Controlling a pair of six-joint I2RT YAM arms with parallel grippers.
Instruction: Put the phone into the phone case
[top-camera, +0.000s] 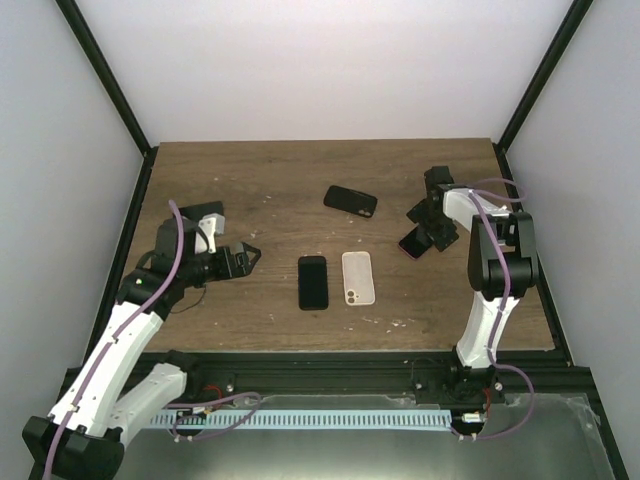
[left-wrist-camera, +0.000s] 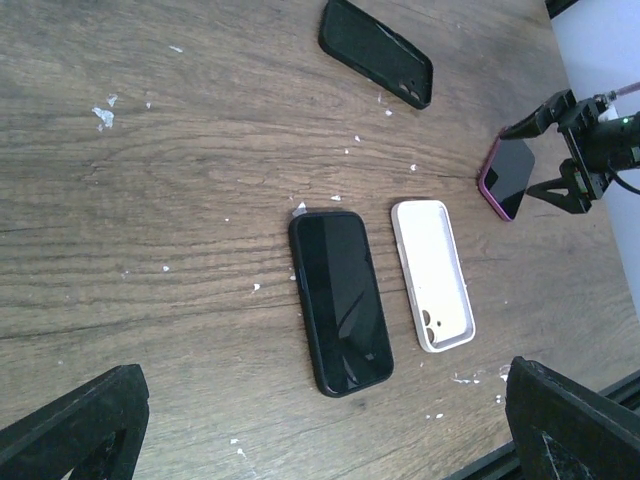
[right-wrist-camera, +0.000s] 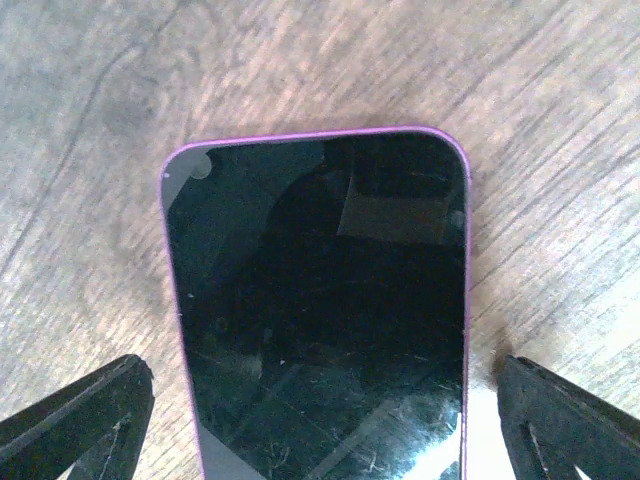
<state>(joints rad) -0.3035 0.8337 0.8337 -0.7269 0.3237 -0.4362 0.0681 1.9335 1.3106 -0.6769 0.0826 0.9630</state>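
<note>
1. The left tool (top-camera: 245, 257) is far to the left of the white plastic phone case (top-camera: 358, 277). It is open wide. It holds nothing and touches nothing.
2. A flat black phone (left-wrist-camera: 340, 300) lies just left of the white case on the brown wooden worktop (top-camera: 250, 320). The two lie side by side with a small gap. Their long sides run the same way, from the arms' edge toward the back.
3. The white case lies open side up with nothing in it. Its camera hole is at the end closer to the arms.
4. A black soft phone case (top-camera: 350, 201) lies behind the white case, well apart from it and turned at a slant.
5. A dark phone with a purple rim (right-wrist-camera: 315, 310) lies to the right of the white case and a little further back. It is flat and at a slant, and the right arm is much nearer to it.
6. The right tool (top-camera: 428, 228) hangs right over this phone, open wide. One finger (right-wrist-camera: 80, 420) is past each long side, so the phone's long way runs between them. It grips nothing, and I cannot tell if it touches the phone.
7. I think this is the phone to pick up. The tool would need to close across the narrow way, then carry it left to the white case.
</note>
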